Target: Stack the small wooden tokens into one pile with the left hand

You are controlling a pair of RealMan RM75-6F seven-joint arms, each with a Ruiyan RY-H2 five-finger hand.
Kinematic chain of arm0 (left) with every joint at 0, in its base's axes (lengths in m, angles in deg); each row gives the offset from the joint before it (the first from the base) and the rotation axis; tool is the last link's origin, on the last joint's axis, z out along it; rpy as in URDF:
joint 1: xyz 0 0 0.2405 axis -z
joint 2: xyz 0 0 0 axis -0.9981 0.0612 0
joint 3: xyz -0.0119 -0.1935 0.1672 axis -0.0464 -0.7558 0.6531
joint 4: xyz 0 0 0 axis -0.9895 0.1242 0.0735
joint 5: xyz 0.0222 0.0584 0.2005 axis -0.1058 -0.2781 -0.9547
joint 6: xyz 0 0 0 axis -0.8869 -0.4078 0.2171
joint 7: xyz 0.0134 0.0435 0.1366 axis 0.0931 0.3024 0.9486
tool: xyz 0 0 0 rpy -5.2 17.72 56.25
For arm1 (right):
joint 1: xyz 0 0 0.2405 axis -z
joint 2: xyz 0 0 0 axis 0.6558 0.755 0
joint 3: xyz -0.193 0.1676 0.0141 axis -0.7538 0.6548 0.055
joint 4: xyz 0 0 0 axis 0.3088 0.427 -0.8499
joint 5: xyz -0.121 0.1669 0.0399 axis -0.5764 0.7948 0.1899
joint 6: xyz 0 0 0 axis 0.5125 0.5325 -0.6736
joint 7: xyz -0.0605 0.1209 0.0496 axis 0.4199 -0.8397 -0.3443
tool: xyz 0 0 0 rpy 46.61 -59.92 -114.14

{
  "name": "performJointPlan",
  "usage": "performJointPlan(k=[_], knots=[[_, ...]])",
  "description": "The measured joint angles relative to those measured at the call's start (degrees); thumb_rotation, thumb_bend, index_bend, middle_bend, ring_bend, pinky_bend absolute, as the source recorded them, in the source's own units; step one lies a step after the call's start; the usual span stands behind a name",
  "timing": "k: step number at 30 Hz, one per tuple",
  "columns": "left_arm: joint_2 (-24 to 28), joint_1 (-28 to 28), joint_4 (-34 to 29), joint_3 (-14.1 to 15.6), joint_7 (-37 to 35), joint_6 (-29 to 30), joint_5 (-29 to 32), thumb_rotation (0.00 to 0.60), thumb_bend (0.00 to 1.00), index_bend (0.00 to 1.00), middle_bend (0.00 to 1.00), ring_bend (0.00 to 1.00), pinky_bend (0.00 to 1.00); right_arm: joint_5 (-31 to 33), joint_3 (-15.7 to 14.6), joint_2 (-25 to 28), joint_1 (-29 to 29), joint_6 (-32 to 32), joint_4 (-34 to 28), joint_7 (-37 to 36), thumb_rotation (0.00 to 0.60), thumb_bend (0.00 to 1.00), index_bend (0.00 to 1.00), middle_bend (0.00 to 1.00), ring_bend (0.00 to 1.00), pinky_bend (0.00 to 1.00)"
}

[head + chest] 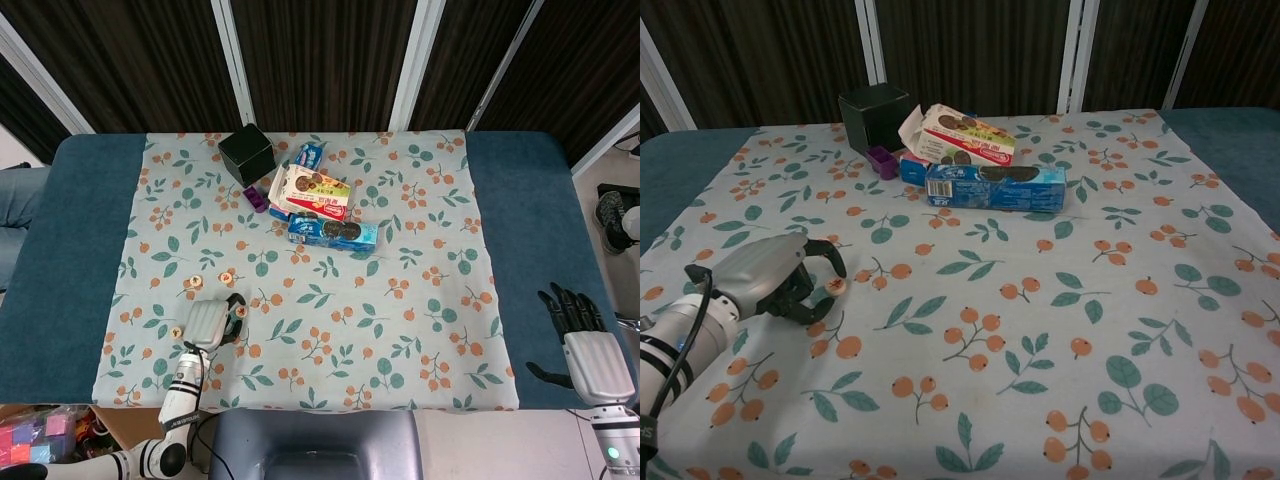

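at the lower left of the head view the left hand (207, 322) lies low on the flowered cloth (420, 300), palm down. its fingers (835, 262) are curled into a narrow claw around one wooden token (834, 287), which lies on the cloth just at the fingertips. the chest view does not settle whether finger and thumb already pinch it or only cage it, so i cannot tell. the hand sits that low and that curled, i judge, because a flat little disc can only be taken by its edges. i count four tokens in the head view, all in the lower left of the cloth: a stray token (177, 331) just left of the hand, a pair of tokens (192, 283) a little above it and set apart from each other, and the one at the fingers. none is stacked yet, so the pile is still to be started. toward the upper middle sits a close clutter, well apart from the tokens: one black box (246, 153), one purple piece (255, 198) and three snack packs (333, 231). at the lower right the right hand (585, 350) hovers over the bare blue table (540, 220), fingers straight and spread, holding nothing, parked out of the way since the job belongs to the left.
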Motion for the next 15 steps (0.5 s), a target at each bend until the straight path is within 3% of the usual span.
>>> performJointPlan(k=[15], knots=[[-0.3,0.4,1.0,0.2,-1.4,-0.3,0.1,0.6,0.43,0.49,1.0,1.0,1.0,0.0,0.1,0.0,0.1,0.2,0.1,-0.1,0.6,0.15,0.0,0.0,0.0,0.0]])
